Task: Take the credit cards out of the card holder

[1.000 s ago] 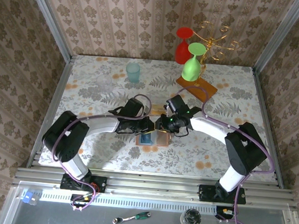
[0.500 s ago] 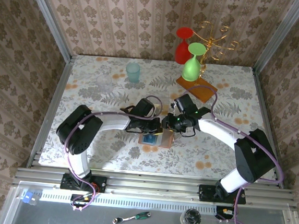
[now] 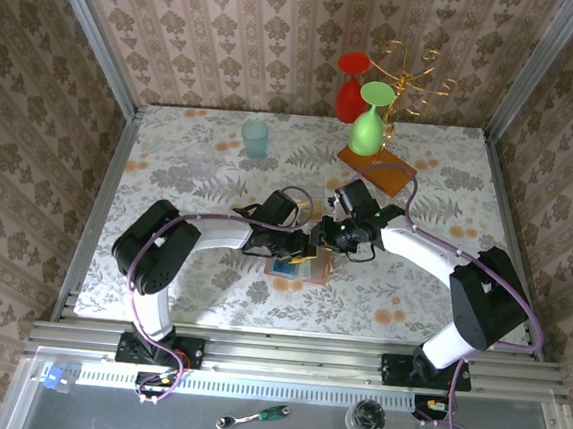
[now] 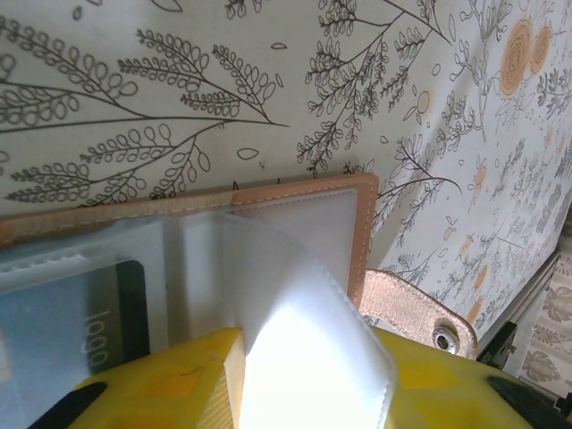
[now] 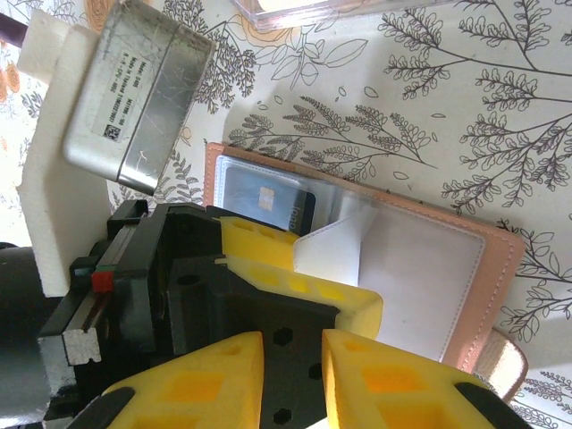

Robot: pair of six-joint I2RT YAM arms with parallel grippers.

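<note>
- Since a second ago, the left gripper (image 4: 313, 344) has reached further right, onto the card holder (image 5: 420, 268). The left arm's elbow has swung in with it, and the right arm has stretched out a little.
- The left gripper's yellow fingers stand apart with a clear sleeve flap (image 4: 304, 313) raised between them. We cannot tell whether they pinch it, because the flap hides their tips.
- The right gripper (image 5: 293, 344) hovers over the far side of the holder. Its jaws are a narrow slit apart and we see nothing between them.
- The holder lies open and flat on the table (image 3: 210, 168), mid-table, directly under both grippers.
- A dark teal credit card (image 5: 259, 201) sits in the holder's left sleeve, just left of the left gripper's fingers.
- The strap tab (image 4: 407, 304) pokes out at the holder's edge beside the gripper.
- Further off, a wooden base (image 3: 376, 169) and a green glass (image 3: 368, 129) stand to the far right, and a teal cup (image 3: 255, 138) to the far left.
</note>
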